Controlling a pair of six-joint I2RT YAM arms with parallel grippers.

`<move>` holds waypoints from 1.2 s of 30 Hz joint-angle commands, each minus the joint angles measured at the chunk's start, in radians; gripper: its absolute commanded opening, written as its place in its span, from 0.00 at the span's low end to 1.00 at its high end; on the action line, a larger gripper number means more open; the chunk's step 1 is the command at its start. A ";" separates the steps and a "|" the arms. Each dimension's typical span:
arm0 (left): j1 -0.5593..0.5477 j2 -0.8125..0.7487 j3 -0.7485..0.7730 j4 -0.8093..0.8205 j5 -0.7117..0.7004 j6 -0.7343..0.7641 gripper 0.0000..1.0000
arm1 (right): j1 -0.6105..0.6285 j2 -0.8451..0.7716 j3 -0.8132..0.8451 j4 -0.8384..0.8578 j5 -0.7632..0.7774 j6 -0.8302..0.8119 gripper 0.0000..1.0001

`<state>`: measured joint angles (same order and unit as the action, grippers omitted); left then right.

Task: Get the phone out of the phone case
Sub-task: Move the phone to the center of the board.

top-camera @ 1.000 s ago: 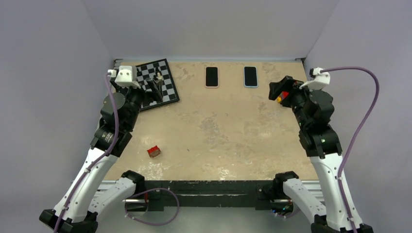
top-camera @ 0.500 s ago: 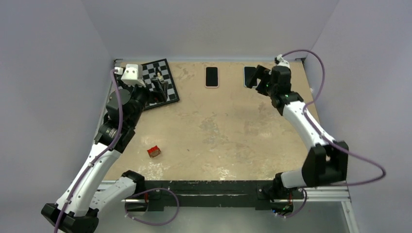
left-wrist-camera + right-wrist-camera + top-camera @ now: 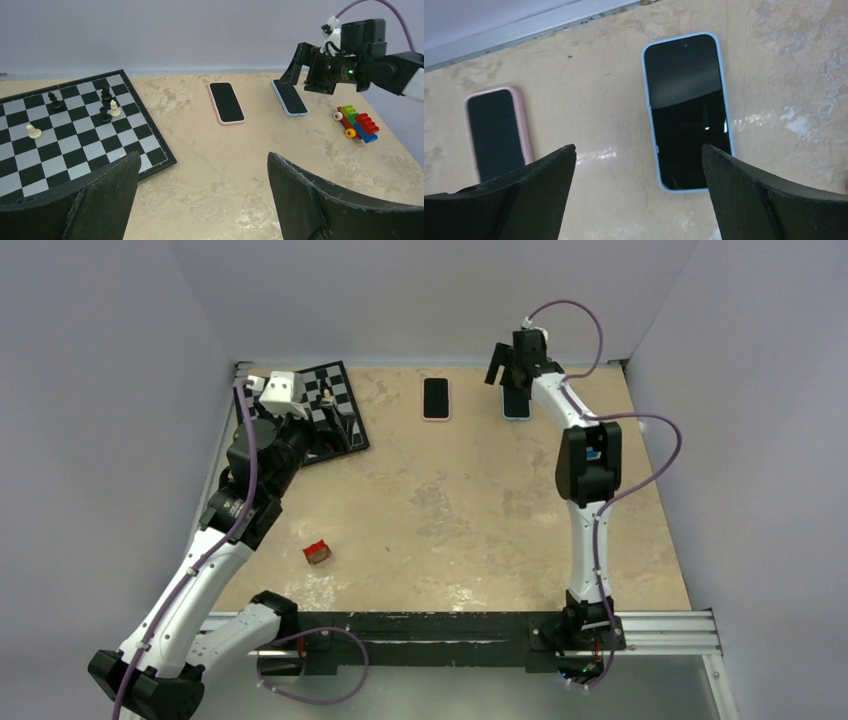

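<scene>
Right arm (image 3: 585,455) has reached out; blue-cased phone (image 3: 687,110) lies below its spread fingers (image 3: 774,200).

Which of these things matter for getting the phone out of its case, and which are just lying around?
Job: blue-cased phone, pink-cased phone, right hand, open.
Lying about: chessboard, chess pieces, brick toy, red block.

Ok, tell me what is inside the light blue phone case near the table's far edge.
A black-screened phone fills the light blue phone case, face up, with only the case's thin rim showing around it. The phone's back and the case's inner floor are covered.
</scene>
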<state>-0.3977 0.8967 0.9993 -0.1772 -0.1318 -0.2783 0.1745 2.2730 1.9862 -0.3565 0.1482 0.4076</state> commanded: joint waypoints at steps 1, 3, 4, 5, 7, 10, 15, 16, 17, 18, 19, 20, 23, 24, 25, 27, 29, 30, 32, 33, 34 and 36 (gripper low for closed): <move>0.000 -0.005 0.032 0.013 0.022 -0.018 1.00 | -0.008 0.116 0.221 -0.211 0.137 -0.122 0.98; 0.000 -0.003 0.034 0.011 0.025 -0.023 1.00 | -0.010 0.136 0.220 -0.211 0.150 -0.147 0.98; 0.000 -0.001 0.037 0.010 0.030 -0.026 1.00 | -0.015 0.145 0.233 -0.219 0.124 -0.152 0.98; 0.000 0.001 0.038 0.009 0.038 -0.031 1.00 | -0.018 0.152 0.240 -0.223 0.113 -0.153 0.98; 0.000 0.006 0.039 0.008 0.052 -0.038 1.00 | -0.025 0.162 0.256 -0.238 0.106 -0.153 0.98; 0.000 0.013 0.043 0.005 0.064 -0.048 1.00 | -0.034 0.201 0.312 -0.294 0.102 -0.141 0.98; 0.000 0.013 0.045 0.002 0.068 -0.055 1.00 | -0.040 0.266 0.402 -0.381 0.062 -0.143 0.98; 0.000 0.014 0.045 0.002 0.068 -0.056 1.00 | -0.042 0.268 0.402 -0.384 0.052 -0.144 0.98; 0.000 0.014 0.045 0.002 0.070 -0.057 1.00 | -0.042 0.269 0.400 -0.383 0.045 -0.143 0.98; 0.000 0.015 0.047 0.002 0.071 -0.059 1.00 | -0.041 0.270 0.399 -0.383 0.042 -0.142 0.98; 0.000 0.016 0.047 0.001 0.073 -0.060 1.00 | -0.042 0.270 0.398 -0.382 0.037 -0.143 0.98; 0.000 0.017 0.047 0.001 0.075 -0.062 1.00 | -0.042 0.273 0.400 -0.382 0.032 -0.143 0.98; 0.000 0.020 0.048 0.001 0.081 -0.065 1.00 | -0.042 0.288 0.418 -0.391 0.003 -0.150 0.98; 0.000 0.021 0.048 0.001 0.081 -0.066 1.00 | -0.041 0.295 0.423 -0.395 -0.006 -0.151 0.98; 0.000 0.021 0.048 -0.001 0.081 -0.067 1.00 | -0.042 0.300 0.427 -0.398 -0.011 -0.151 0.98; 0.000 0.022 0.049 -0.001 0.080 -0.067 1.00 | -0.041 0.308 0.428 -0.400 -0.018 -0.147 0.98; 0.001 0.024 0.050 -0.001 0.081 -0.067 1.00 | -0.040 0.317 0.439 -0.410 -0.010 -0.146 0.98; 0.000 0.025 0.050 -0.002 0.080 -0.067 1.00 | -0.038 0.318 0.440 -0.412 -0.005 -0.144 0.98; 0.001 0.028 0.051 -0.003 0.083 -0.071 1.00 | -0.039 0.320 0.443 -0.417 0.009 -0.139 0.98; 0.002 0.030 0.053 -0.004 0.085 -0.072 1.00 | -0.039 0.322 0.448 -0.424 0.018 -0.135 0.98; 0.002 0.031 0.054 -0.005 0.087 -0.074 1.00 | -0.039 0.324 0.449 -0.427 0.023 -0.131 0.97; 0.002 0.033 0.055 -0.007 0.090 -0.077 1.00 | -0.038 0.329 0.457 -0.435 0.025 -0.131 0.91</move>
<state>-0.3977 0.9241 1.0050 -0.2035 -0.0582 -0.3344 0.1307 2.5946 2.3917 -0.7582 0.1619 0.2710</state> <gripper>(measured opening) 0.997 0.952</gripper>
